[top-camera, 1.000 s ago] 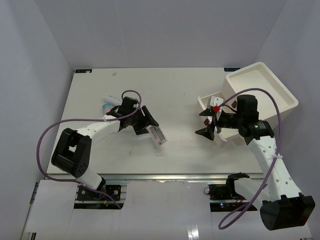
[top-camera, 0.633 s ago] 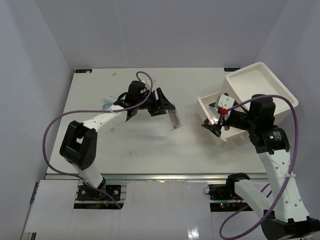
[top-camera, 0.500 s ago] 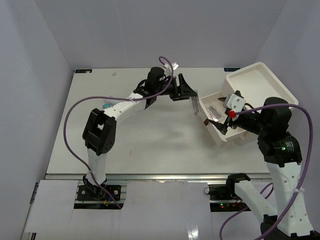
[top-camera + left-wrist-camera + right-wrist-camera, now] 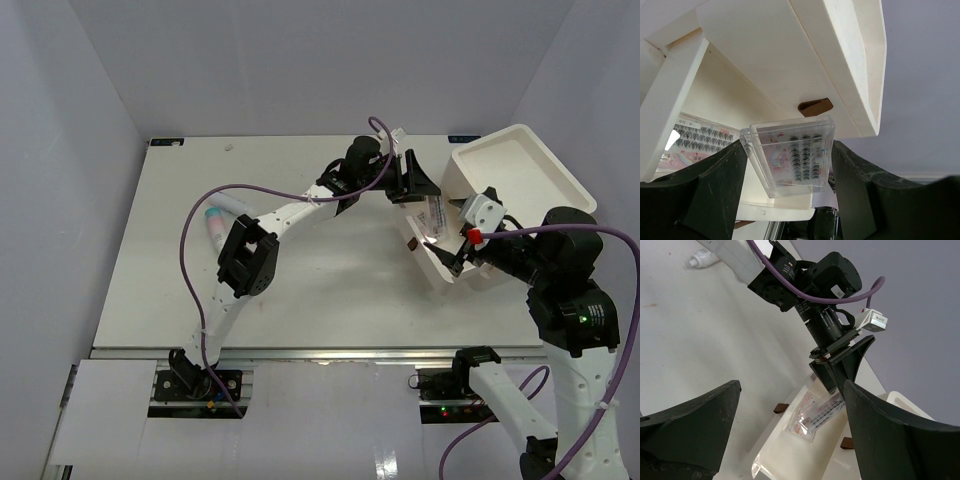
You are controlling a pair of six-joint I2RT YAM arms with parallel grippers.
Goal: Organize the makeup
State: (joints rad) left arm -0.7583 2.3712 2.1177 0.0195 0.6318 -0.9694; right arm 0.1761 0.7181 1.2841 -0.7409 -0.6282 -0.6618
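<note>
My left gripper [image 4: 424, 196] is shut on a flat clear packet [image 4: 433, 217] with rows of dark dots and holds it over the small white tray [image 4: 436, 270]. In the left wrist view the packet [image 4: 792, 160] sits between my fingers [image 4: 715, 185]. A second such packet [image 4: 695, 142] lies in the tray; the right wrist view shows it [image 4: 801, 422] under the held one [image 4: 832, 405]. My right gripper [image 4: 455, 245] is open and empty, raised over the tray. A pink teal-capped tube [image 4: 213, 224] and a white tube [image 4: 234, 204] lie at the far left. No sponges show.
The big white bin [image 4: 520, 185] stands tilted at the back right, touching the small tray. My left arm [image 4: 300, 205] stretches across the middle of the table. A purple cable [image 4: 200, 250] loops above the left side.
My left arm has swung from the left side across to the right with the packet and now holds it over the small tray. My right arm has risen and pulled back.
</note>
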